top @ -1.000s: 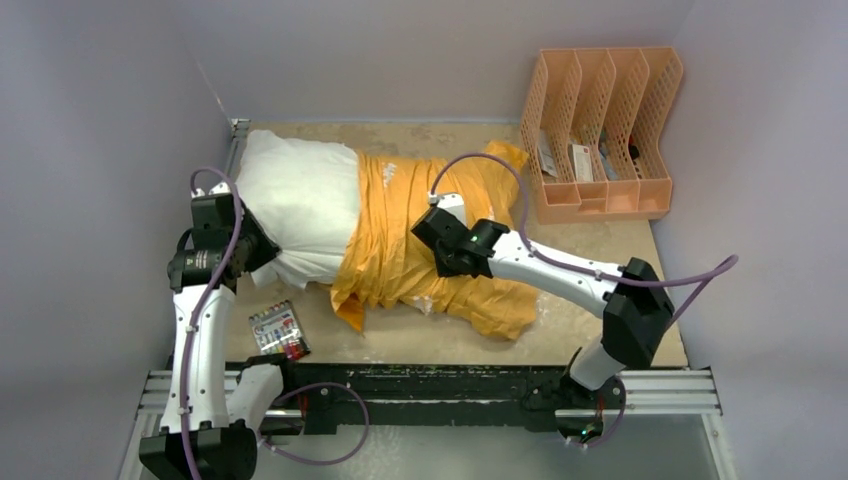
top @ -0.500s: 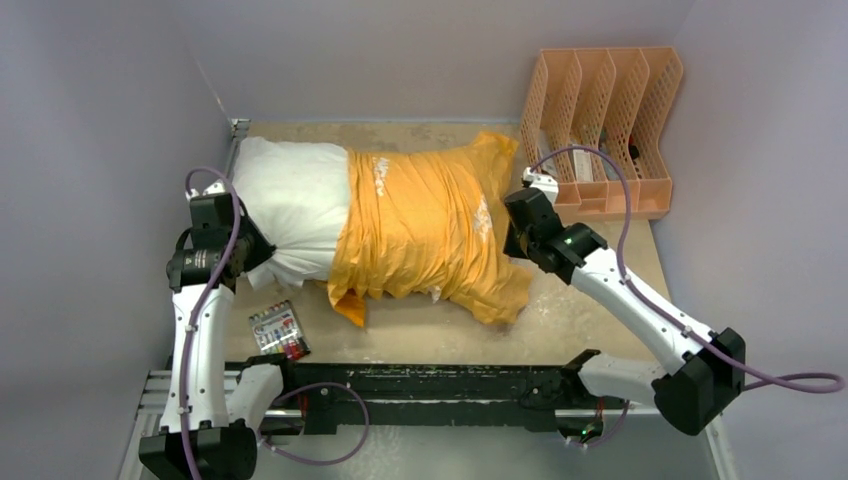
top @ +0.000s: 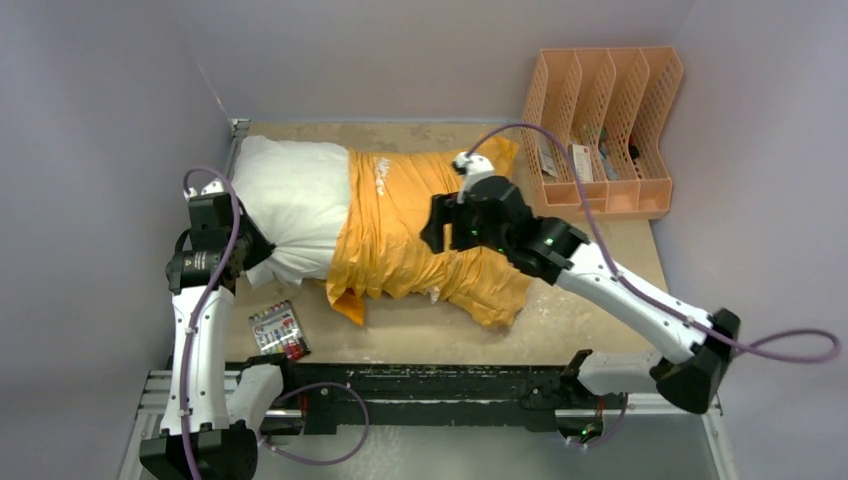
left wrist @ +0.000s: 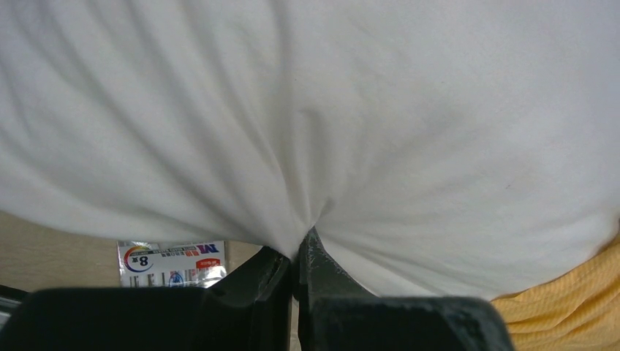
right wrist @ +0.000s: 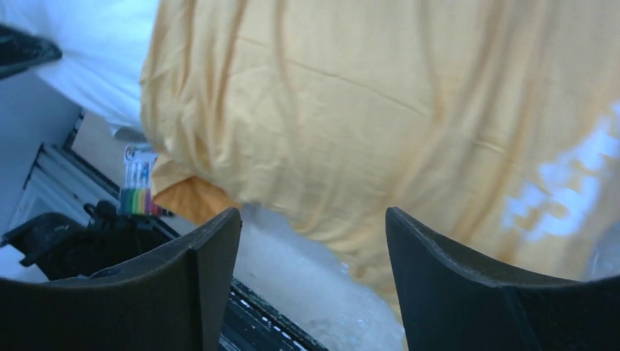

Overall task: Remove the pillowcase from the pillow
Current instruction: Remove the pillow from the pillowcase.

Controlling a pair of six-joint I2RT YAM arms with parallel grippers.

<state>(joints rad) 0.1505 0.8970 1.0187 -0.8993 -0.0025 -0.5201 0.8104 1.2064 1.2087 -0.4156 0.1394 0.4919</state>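
the pillowcase [top: 395, 245] lies across the middle of the table [top: 587, 331], wrinkled and bunched around the right part of the pillow [top: 290, 200]. its open edge runs across the pillow's width, and a loose orange flap droops onto the table at the near left corner. a bit of white print shows near its far edge. the pillow's left end sticks out bare and white, reaching toward the far left corner of the table.

the left gripper [left wrist: 298, 257] is at the pillow's near left edge, its jaws pressed together on a pinch of the white fabric, which puckers into folds fanning out from the grip. the right gripper [right wrist: 313, 216] hangs over the pillowcase's right half with its fingers spread wide and nothing between them; whether the tips touch the cloth cannot be told.

a flat pack of coloured markers [top: 278, 330] lies on the table near the left arm, just in front of the pillow. a peach file rack [top: 600, 130] stands at the far right corner, close to the pillowcase's far end.
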